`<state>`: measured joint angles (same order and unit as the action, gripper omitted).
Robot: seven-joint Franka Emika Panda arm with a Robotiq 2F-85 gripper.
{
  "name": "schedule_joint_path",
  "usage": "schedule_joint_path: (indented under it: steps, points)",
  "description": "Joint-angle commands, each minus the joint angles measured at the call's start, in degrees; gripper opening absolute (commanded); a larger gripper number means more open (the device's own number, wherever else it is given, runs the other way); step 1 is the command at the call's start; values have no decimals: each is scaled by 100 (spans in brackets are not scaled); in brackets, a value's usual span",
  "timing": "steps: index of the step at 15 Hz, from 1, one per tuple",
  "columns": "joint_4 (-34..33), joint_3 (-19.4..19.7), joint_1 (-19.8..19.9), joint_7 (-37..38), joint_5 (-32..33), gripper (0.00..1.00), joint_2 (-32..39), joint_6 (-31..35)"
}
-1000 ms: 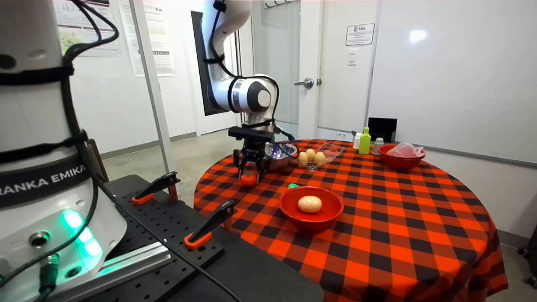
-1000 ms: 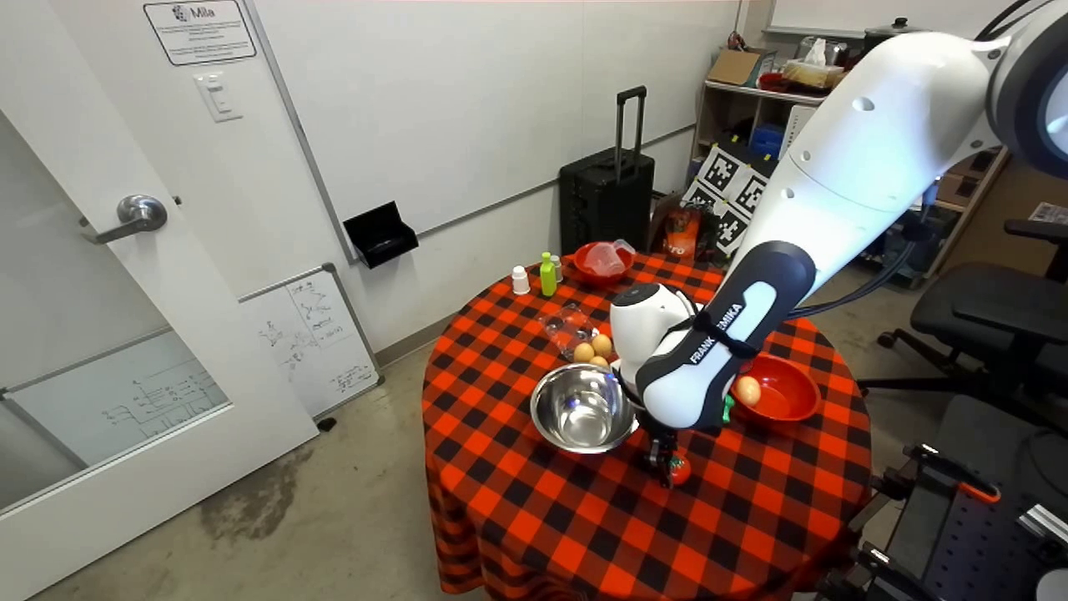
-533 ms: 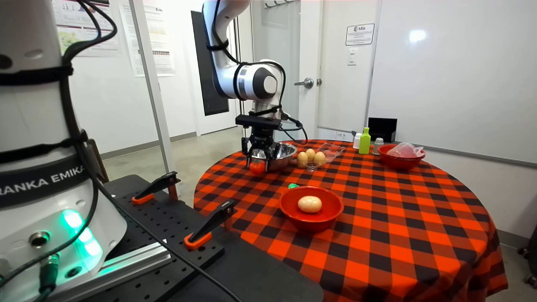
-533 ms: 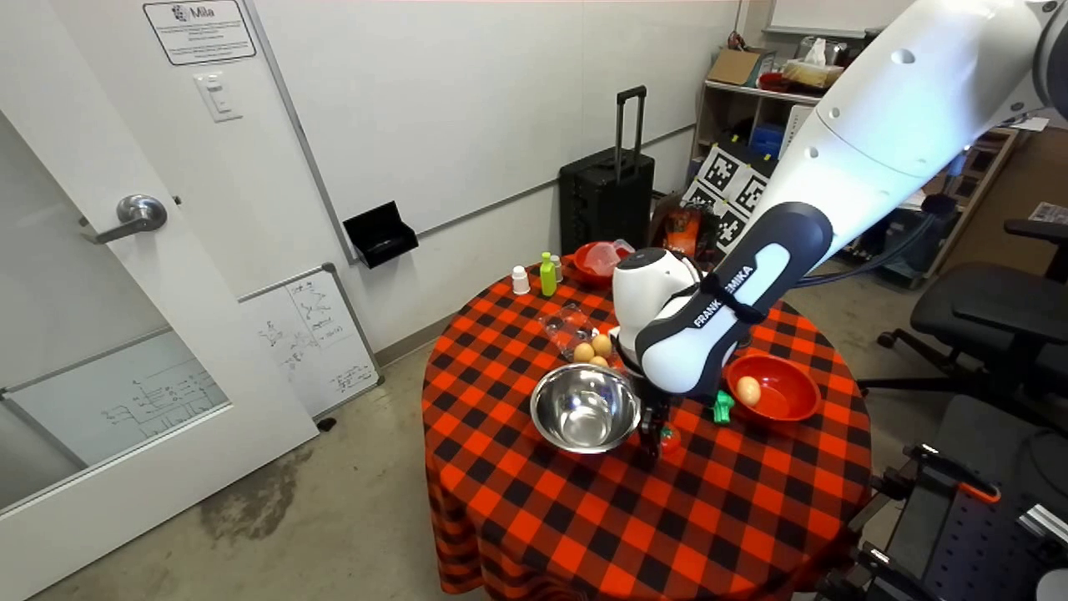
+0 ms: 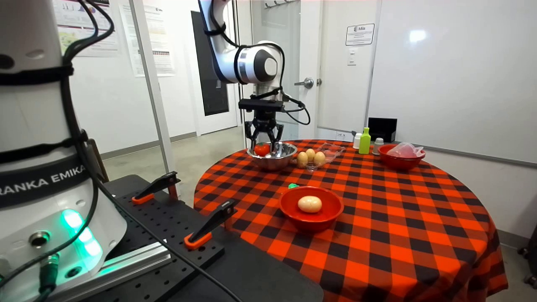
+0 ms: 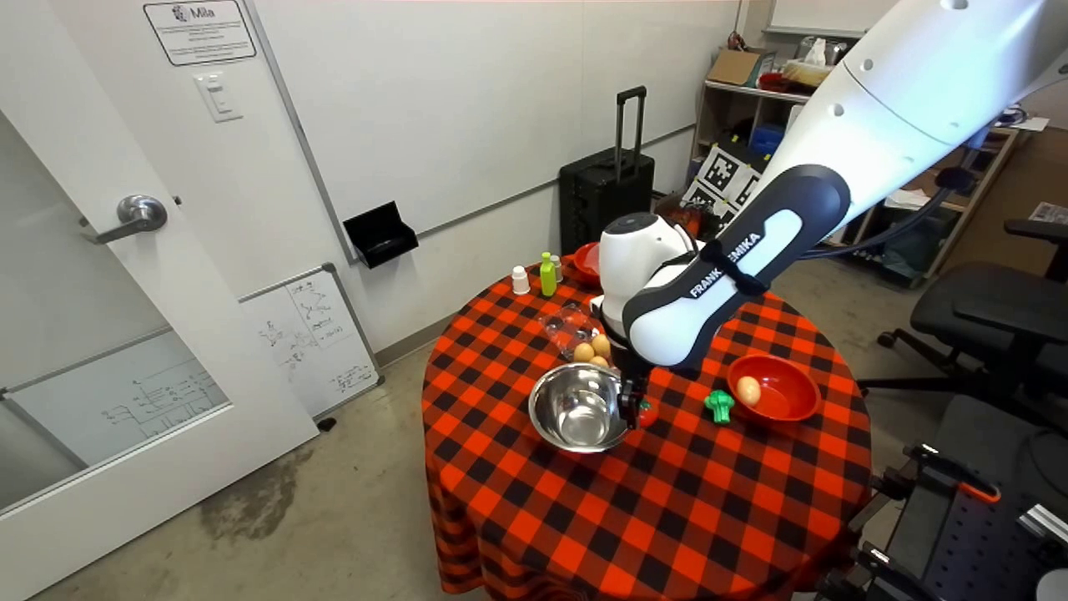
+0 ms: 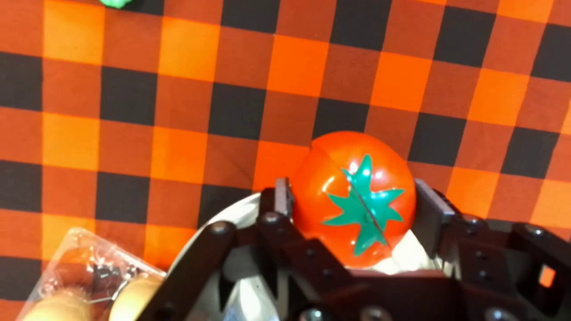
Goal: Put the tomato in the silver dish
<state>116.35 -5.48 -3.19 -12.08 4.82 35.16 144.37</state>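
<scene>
The gripper (image 7: 355, 199) pinches the tomato (image 7: 350, 196) from both sides, holding it off the checked tablecloth (image 5: 390, 235) by the rim of the silver dish (image 6: 580, 409); three eggs (image 5: 310, 154) sit just beside the dish, and a red bowl (image 5: 311, 223) with one egg (image 5: 310, 204) stands well apart

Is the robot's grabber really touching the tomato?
Touching. The wrist view shows the gripper with a finger pad against each side of the tomato, and no gap showing between them.
</scene>
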Motion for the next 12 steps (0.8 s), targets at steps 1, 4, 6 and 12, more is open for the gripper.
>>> schedule_joint_path:
  steps: [1, 4, 6, 12]
  points:
    - [-411, 35, -139, 30, 166, 38, 69, -314]
    - [-702, 41, -203, 22, 209, 38, 194, -410]
    - [-877, 79, -257, 84, 261, 38, 337, -271]
    - [-1690, 198, -379, 208, 316, 38, 1131, -24]
